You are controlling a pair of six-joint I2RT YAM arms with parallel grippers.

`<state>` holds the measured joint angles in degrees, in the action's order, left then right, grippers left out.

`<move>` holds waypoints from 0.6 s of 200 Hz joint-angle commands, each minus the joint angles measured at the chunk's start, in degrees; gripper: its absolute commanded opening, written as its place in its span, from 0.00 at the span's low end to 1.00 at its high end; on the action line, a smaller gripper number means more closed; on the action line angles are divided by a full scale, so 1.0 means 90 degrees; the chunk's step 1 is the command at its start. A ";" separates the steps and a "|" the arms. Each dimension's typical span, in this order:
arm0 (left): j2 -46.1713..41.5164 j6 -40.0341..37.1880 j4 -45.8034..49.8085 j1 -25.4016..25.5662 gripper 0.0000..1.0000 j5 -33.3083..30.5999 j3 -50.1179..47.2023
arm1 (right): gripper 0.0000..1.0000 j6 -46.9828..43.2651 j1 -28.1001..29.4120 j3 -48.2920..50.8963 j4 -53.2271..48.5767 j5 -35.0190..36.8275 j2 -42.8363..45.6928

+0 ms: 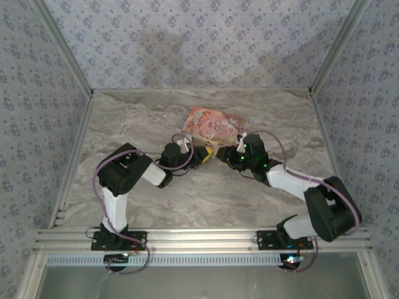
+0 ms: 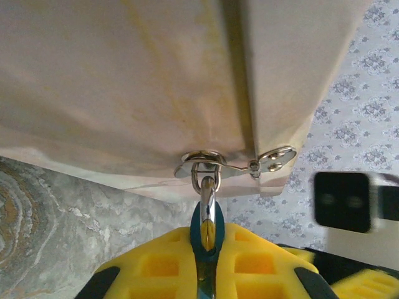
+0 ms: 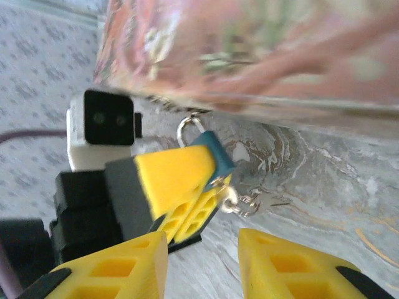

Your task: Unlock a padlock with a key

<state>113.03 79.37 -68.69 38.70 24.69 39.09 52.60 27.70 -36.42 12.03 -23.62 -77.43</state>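
Clamps the teal padlock (image 3: 217,157) in the left gripper (image 2: 209,249), shackle through the hasp (image 2: 206,163) of the pink box (image 1: 212,124). Holds nothing in the right gripper (image 3: 202,249), fingers moderately apart, just beside the key ring (image 3: 240,202) dangling under the padlock.

Black and white arms (image 1: 115,202), purple cables (image 1: 95,179) looping off them, yellow cut-out pincer fingers (image 3: 287,265) edged black

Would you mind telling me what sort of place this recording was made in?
Probably a purpose-built robot test cell: blue floral-patterned walls and silver aluminium frame rails enclose a grey marble-look tabletop.
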 commanded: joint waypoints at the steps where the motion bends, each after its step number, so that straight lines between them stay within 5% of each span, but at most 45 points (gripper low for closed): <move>1: -0.0372 -0.0119 -0.0387 0.0036 0.00 0.0251 0.0085 | 0.36 -0.1921 0.0099 -0.0688 -0.2670 0.0380 0.0267; 49: -0.0401 -0.0023 -0.0313 0.0026 0.00 0.0305 0.0128 | 0.36 -0.3616 0.0646 -0.1597 -0.3913 0.1822 0.0181; 120: -0.0637 0.0114 0.0002 -0.0032 0.00 0.0499 0.0256 | 0.45 -0.4668 0.1105 -0.2393 -0.4088 0.2495 -0.0621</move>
<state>110.96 80.25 -66.39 38.63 26.48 39.22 15.53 36.69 -55.18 -22.26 -4.93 -80.90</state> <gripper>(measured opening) 0.087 0.429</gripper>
